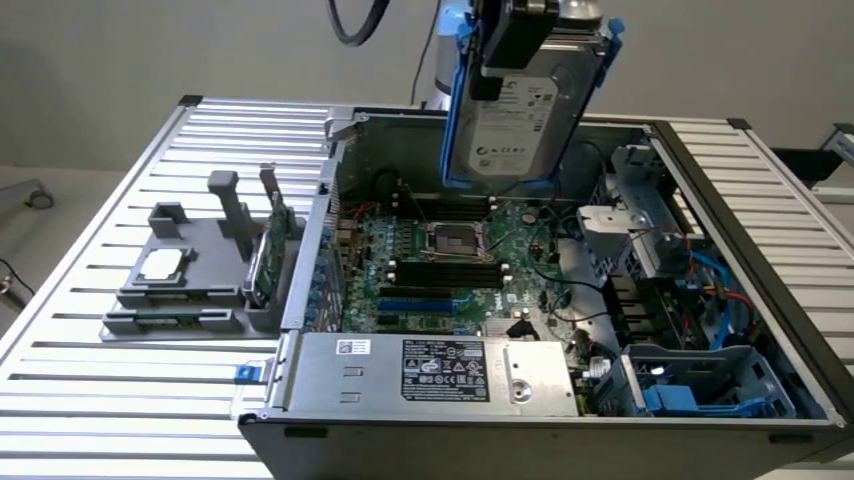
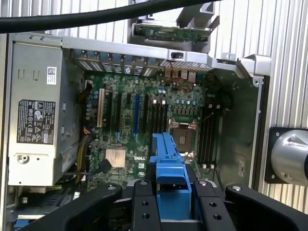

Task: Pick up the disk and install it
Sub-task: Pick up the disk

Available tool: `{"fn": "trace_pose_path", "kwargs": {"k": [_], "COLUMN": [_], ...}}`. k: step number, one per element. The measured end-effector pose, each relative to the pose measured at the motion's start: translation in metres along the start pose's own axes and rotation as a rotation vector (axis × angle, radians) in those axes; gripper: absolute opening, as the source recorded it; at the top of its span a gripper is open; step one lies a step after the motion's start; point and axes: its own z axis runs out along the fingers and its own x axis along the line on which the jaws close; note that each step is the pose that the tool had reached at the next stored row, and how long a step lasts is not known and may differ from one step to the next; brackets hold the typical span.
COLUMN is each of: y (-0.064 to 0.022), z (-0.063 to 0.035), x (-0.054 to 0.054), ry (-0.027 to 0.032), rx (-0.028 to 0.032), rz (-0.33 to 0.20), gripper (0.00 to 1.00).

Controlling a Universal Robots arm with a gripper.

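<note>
The disk (image 1: 518, 110), a silver-grey hard drive with a white label in a blue plastic carrier, hangs upright above the back of the open computer case (image 1: 754, 235). My gripper (image 1: 525, 35) is shut on its upper end. In the wrist view the blue carrier (image 2: 168, 168) sits clamped between my black fingers (image 2: 144, 207), with my gripper (image 2: 175, 197) held high over the green motherboard (image 2: 144, 120). The disk is clear of the case and touches nothing else.
Inside the case lie the motherboard (image 1: 454, 250), a silver power supply (image 1: 427, 370) at the front and a blue drive bay (image 1: 707, 385) at the exterior view's right. A grey fixture (image 1: 187, 280) with a square chip (image 1: 160, 265) and a green circuit card (image 1: 278, 250) stands at the exterior view's left.
</note>
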Motion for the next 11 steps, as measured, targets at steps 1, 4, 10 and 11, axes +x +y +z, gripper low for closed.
{"fn": "trace_pose_path", "kwargs": {"k": [1,4,10,11], "y": [-0.0018,-0.0079,-0.0203,-0.0224], "z": [-0.0004,-0.0018,-0.0047,-0.0051], "x": [0.002,0.010,0.025,0.027], "ry": [0.0000,-0.0001,-0.0006,-0.0007], "rx": [0.0000,0.0000,0.0000,0.0000], "rz": [0.000,0.000,0.000,0.000], "gripper": [0.33,0.33,0.33,0.33]}}
